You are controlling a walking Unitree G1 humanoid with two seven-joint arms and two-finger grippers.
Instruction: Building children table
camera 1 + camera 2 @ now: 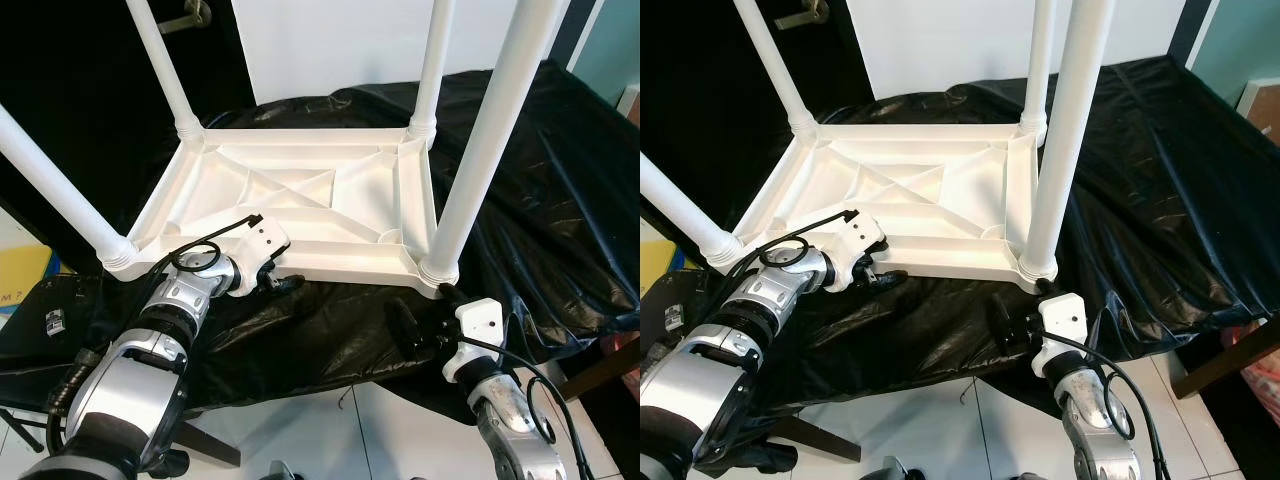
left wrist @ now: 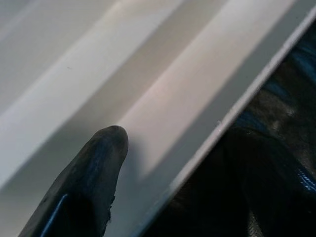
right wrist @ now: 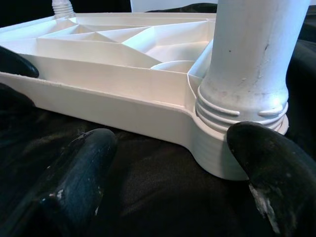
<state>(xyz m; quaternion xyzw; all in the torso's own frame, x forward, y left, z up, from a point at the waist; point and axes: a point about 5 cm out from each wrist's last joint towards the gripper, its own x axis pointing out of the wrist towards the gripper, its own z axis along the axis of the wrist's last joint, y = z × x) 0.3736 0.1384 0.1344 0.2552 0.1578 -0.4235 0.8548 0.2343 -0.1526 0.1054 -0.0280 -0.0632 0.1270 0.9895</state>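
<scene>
The white table (image 1: 300, 200) lies upside down on a black sheet (image 1: 540, 200), its 4 legs (image 1: 480, 150) pointing up. The right gripper (image 3: 173, 163), fingers spread wide, sits just before the near corner leg socket. The left gripper (image 1: 285, 283) touches the table's near rim; whether its fingers grip cannot be told.
</scene>
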